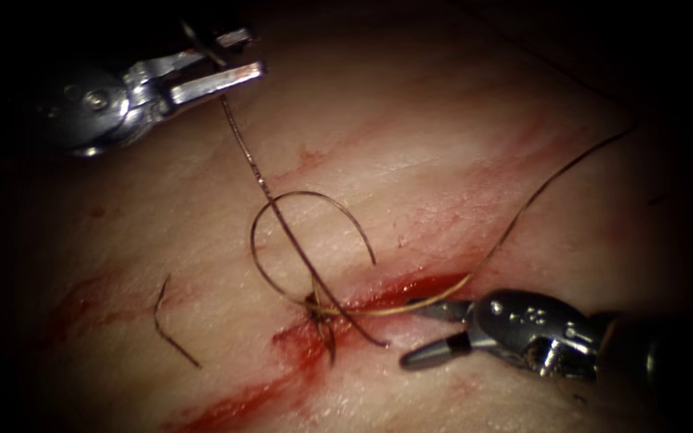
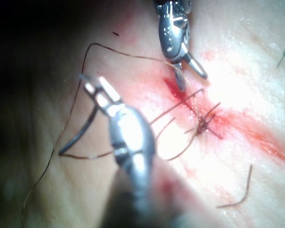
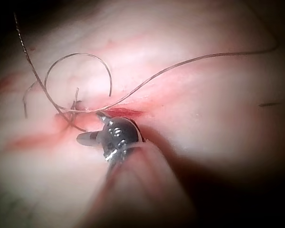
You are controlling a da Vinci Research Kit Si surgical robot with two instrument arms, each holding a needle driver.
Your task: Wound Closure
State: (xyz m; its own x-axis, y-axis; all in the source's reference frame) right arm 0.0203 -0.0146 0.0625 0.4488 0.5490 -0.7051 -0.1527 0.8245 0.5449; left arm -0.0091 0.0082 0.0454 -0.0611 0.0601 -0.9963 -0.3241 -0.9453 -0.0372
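My left tool [image 1: 254, 52] hovers high over the tissue [image 1: 443, 160], left of the cut, jaws shut on the dark curved needle [image 1: 202, 44] [image 2: 78, 133]. The needle is out of the tissue, gripped near one end. Thread [image 1: 250, 164] runs from that tool down to a knot [image 1: 318, 309] on the cut [image 1: 411, 287], where it forms a loose loop [image 1: 306, 195]. Just right of the knot, my right tool [image 1: 412, 333] [image 3: 89, 126] lies low with open jaws that hold nothing. Its upper jaw lies just below the thread strand [image 1: 515, 224] that trails to the right.
Red fluid [image 1: 242, 401] streaks along the cut toward the lower left. A short cut end of thread [image 1: 168, 325] lies on the tissue left of the knot. The right tool [image 2: 192, 81] also appears in the left wrist view, beside the knot [image 2: 204, 124].
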